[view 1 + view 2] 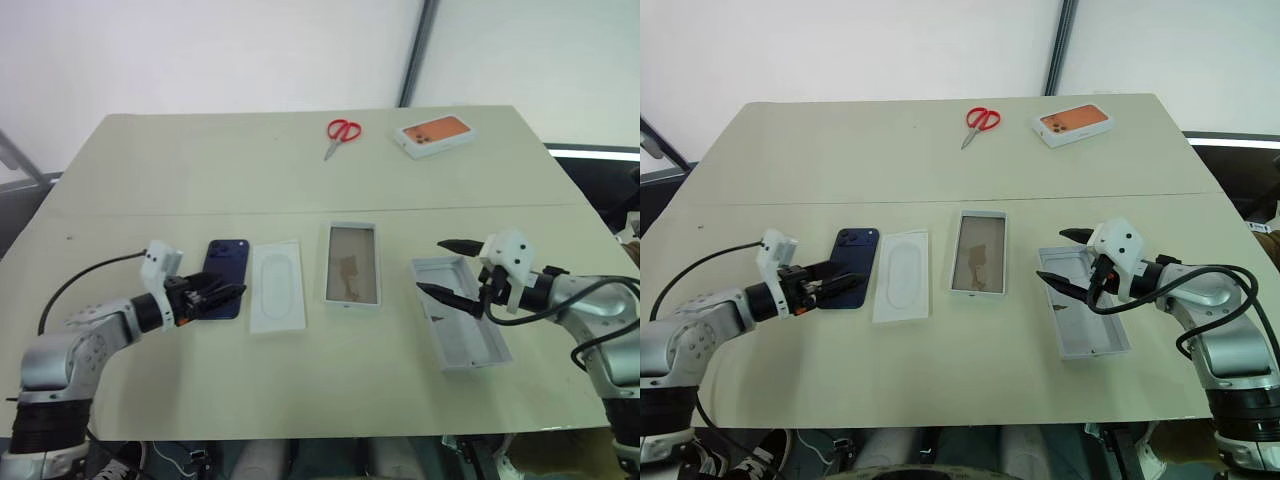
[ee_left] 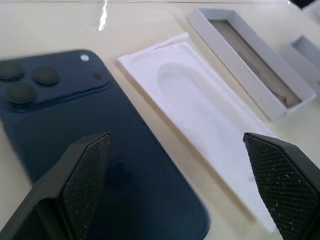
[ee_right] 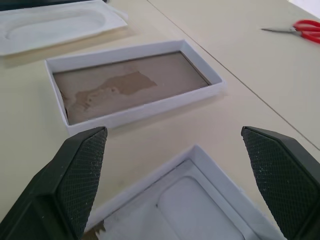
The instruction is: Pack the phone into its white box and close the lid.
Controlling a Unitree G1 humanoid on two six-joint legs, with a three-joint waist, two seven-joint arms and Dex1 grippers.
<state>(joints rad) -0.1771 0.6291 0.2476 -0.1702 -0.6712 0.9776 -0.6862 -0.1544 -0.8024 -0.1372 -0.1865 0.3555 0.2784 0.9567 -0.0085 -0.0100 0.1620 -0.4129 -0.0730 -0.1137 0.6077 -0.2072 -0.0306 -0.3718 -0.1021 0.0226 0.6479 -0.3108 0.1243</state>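
The lid [image 1: 463, 326] lies nearest the front edge of the table [image 1: 300, 170], open side up, on the robot's right. The right gripper [image 1: 452, 268] hangs over its far end, fingers spread wide, holding nothing. Left of the lid sits the white box [image 1: 352, 264], empty, brownish floor showing. Next comes a flat white card [image 1: 277, 285] with an oval recess, then the phone [image 1: 225, 278], lying back up, camera end away from the robot. The left gripper [image 1: 222, 296] hovers at the phone's near end, fingers apart; contact is hard to judge. Far back lie red scissors [image 1: 341, 135] and an orange-topped box [image 1: 435, 135].
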